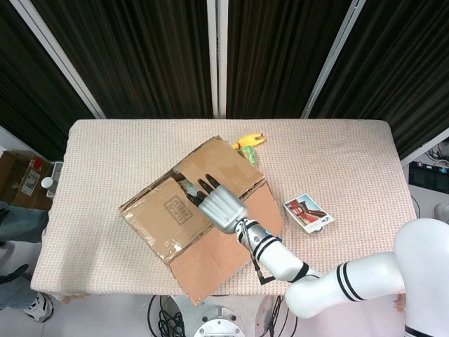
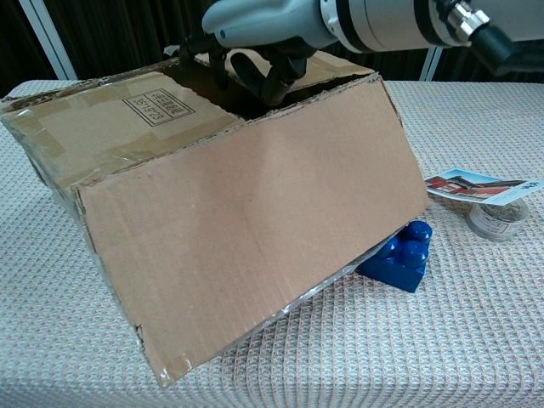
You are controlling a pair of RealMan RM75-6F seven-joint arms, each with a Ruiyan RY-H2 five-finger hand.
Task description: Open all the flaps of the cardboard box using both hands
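Note:
The cardboard box (image 1: 168, 210) lies askew in the middle of the table. Its long front side wall faces me, with a blue brick (image 2: 399, 259) at its foot. The labelled top flap (image 2: 110, 119) lies flat. My right hand (image 1: 221, 206) hovers over the box top, its fingers (image 2: 272, 81) curled down into the dark gap between the top flaps; no grip on an edge shows. In the chest view the right hand (image 2: 263, 30) fills the upper middle. My left hand is in neither view.
A photo card (image 1: 307, 212) and a tape roll (image 2: 497, 219) lie right of the box. Behind the box's far corner sits a yellow toy (image 1: 247, 142). The table's front edge (image 1: 140, 291) runs close under the box's front wall.

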